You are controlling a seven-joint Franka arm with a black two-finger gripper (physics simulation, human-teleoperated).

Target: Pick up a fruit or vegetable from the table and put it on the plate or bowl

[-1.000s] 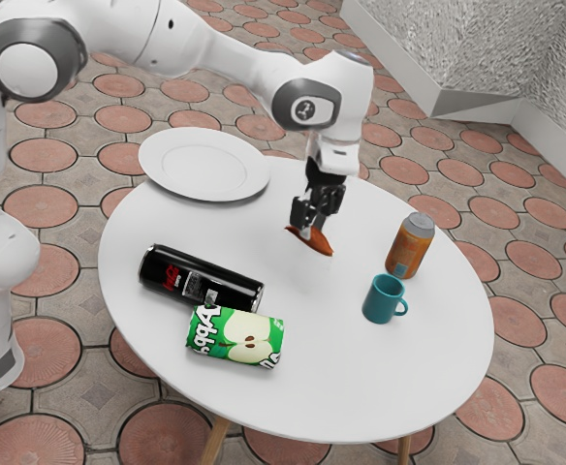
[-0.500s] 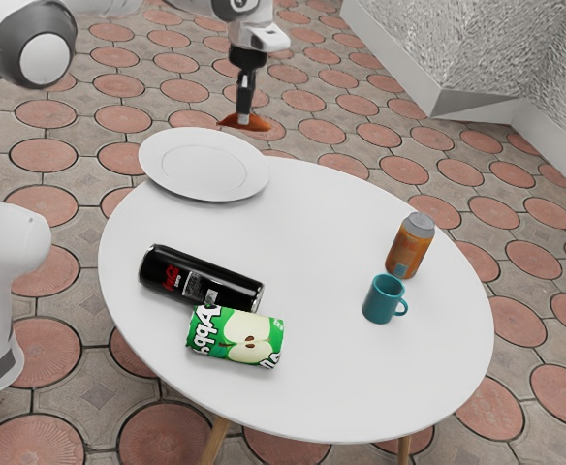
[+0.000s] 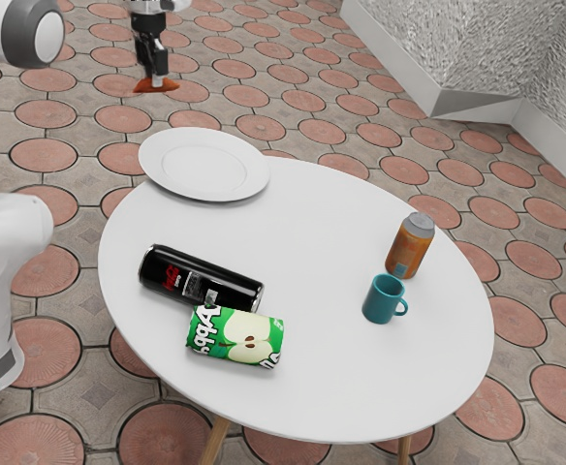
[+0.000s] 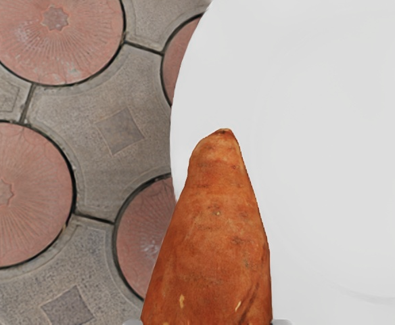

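My black gripper hangs high near the exterior view's upper left, shut on an orange-brown sweet potato that lies crosswise in its fingers. The white plate rests on the round white table's back left edge, lower and to the right of the gripper in that view. In the wrist view the sweet potato tapers away from my hand. Its tip overlaps the edge of the plate far beneath, with tiled floor beside it.
A black can and a green apple-print can lie on their sides at the table's front left. A teal mug and an upright orange can stand at the right. Tiled floor surrounds the table.
The gripper lifted the sweet potato off the table's middle and carried it up and toward the exterior view's left, past the plate's far side. Everything else on the table stayed still.
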